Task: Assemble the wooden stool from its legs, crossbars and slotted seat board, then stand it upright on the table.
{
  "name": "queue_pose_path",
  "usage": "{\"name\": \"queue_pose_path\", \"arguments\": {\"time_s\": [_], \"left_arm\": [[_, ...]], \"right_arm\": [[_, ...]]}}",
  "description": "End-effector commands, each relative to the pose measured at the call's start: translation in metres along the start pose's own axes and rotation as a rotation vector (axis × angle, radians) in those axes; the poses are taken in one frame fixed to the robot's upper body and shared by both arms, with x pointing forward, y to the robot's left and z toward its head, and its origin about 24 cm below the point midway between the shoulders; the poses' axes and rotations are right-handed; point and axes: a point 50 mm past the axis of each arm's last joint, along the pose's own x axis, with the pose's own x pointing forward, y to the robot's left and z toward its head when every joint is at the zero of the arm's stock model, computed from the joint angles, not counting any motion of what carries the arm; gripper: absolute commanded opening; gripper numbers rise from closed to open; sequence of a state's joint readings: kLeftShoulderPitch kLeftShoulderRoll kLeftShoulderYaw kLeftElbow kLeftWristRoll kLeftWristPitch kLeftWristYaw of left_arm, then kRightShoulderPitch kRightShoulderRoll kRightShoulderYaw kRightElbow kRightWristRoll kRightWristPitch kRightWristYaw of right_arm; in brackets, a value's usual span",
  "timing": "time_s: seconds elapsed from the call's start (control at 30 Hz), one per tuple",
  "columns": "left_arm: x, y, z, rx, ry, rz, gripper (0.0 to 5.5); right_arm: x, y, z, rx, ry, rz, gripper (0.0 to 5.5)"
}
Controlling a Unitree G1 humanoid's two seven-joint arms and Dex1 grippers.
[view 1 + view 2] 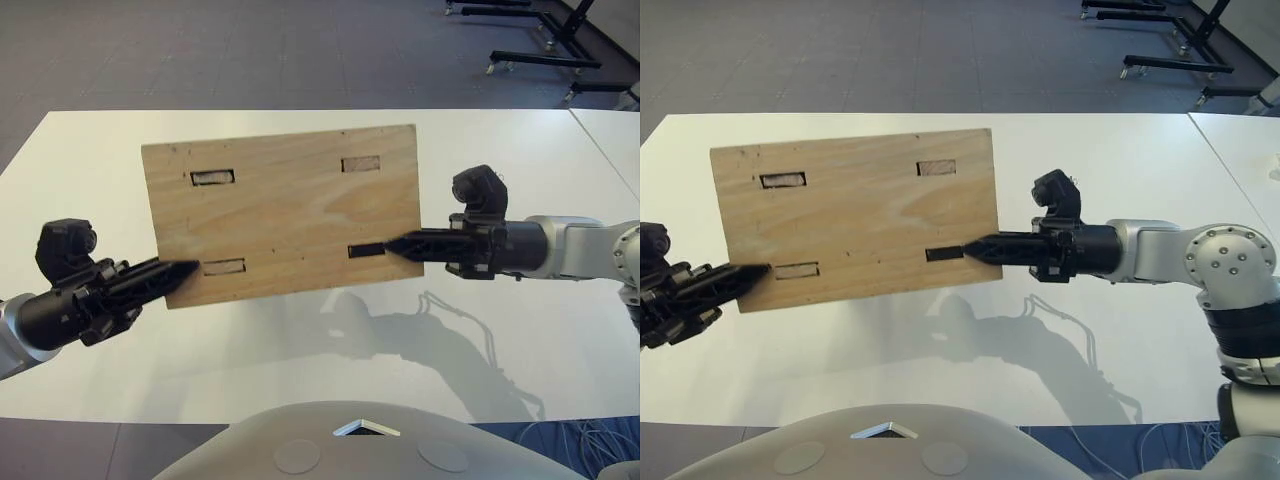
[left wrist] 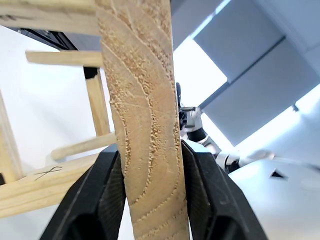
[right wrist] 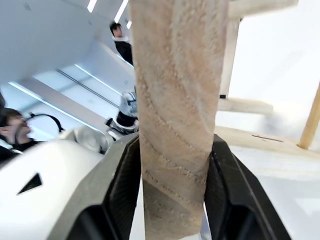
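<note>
Seat board (image 1: 285, 210) hangs between my two pincers in the head view, lifted clear of the white surface (image 1: 520, 340). Its broad face is turned up toward the camera. Its long axis runs from one pincer to the other, and the end at the right pincer (image 1: 395, 244) sits a little higher than the end at the left pincer (image 1: 185, 270). Each pincer bites a short edge near the lower corner, closed on the wood. Four slots are cut through the face. One dark slot (image 1: 366, 250) lies just inboard of the right pincer's tips, and a paler one (image 1: 224, 266) lies just inboard of the left pincer's tips.

From the left wrist, I see the board edge-on, running straight out from the pincer. Its black fingers (image 2: 95, 200) press both faces of the ply, a narrow grip with wood filling it. Off one face, beyond the fingers, a leg (image 2: 97, 105) stands out from the board with a crossbar (image 2: 80, 146) joined to it.

From the right wrist it is the same picture mirrored. The edge of the board is pinched between that pincer's fingers (image 3: 227, 200). Past them another leg (image 3: 229, 55) and another crossbar (image 3: 245, 106) stand on the face turned away from the head camera.
</note>
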State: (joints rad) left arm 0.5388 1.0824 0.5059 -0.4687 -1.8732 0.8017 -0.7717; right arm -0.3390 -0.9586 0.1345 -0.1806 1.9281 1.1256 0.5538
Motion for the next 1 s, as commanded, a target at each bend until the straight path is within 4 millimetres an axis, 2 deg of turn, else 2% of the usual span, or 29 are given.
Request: {"name": "queue_pose_path", "arguments": {"time_s": [0.03,0.13,0.23,0.37,0.5,0.63,0.67,0.73,0.77,1.0], "left_arm": [[0.026,-0.027,-0.019,-0.075,0.175,-0.181,1.53],[0.023,-0.025,-0.028,-0.119,0.134,-0.167,1.53],[0.018,-0.029,-0.04,-0.165,0.081,-0.156,1.53],[0.022,-0.038,-0.052,-0.163,-0.061,-0.153,1.53],[0.036,-0.037,-0.045,-0.084,-0.255,-0.063,1.53],[0.042,-0.036,-0.044,-0.086,-0.258,-0.027,1.53],[0.043,-0.036,-0.043,-0.08,-0.247,-0.032,1.53],[0.046,-0.036,-0.041,-0.071,-0.243,-0.029,2.3],[0.047,-0.036,-0.04,-0.065,-0.25,-0.026,2.5],[0.051,-0.033,-0.034,-0.034,-0.239,-0.007,3.57]], "right_arm": [[0.018,0.008,-0.001,0.065,0.163,0.149,1.5],[0.002,0.012,0.008,0.182,0.256,0.176,1.39],[-0.017,0.028,0.019,0.347,0.363,0.167,1.32],[-0.034,0.045,0.024,0.503,0.395,0.1,1.32],[-0.038,0.046,0.022,0.59,0.399,0.073,1.32],[-0.04,0.042,0.019,0.613,0.394,0.047,1.34],[-0.037,0.04,0.017,0.565,0.399,0.049,1.35],[-0.033,0.039,0.013,0.524,0.413,0.053,1.35],[-0.032,0.038,0.011,0.509,0.421,0.046,1.71],[-0.027,0.032,-0.002,0.419,0.416,0.045,2.87]]}}
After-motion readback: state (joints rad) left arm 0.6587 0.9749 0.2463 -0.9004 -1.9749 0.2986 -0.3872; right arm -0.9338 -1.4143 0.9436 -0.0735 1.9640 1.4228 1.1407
